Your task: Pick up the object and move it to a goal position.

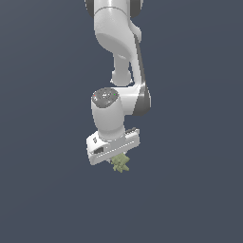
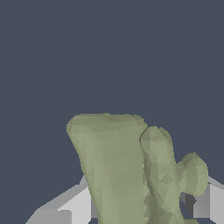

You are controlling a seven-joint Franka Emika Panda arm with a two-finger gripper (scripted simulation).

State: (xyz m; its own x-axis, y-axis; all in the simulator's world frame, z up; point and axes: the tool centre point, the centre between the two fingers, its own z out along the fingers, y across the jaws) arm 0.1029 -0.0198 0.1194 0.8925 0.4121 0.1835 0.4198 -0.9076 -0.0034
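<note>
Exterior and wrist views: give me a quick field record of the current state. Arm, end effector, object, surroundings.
arm: white Panda, reaching down from the top of the exterior view
end effector: pointing down, fingers mostly hidden behind the hand
object: olive-green lumpy item, with finger-like prongs
object position: directly under the end effector, between grey finger parts in the wrist view
grasp: appears held; contact itself not clearly visible
surroundings: plain dark blue-grey background, no goal marker visible
</note>
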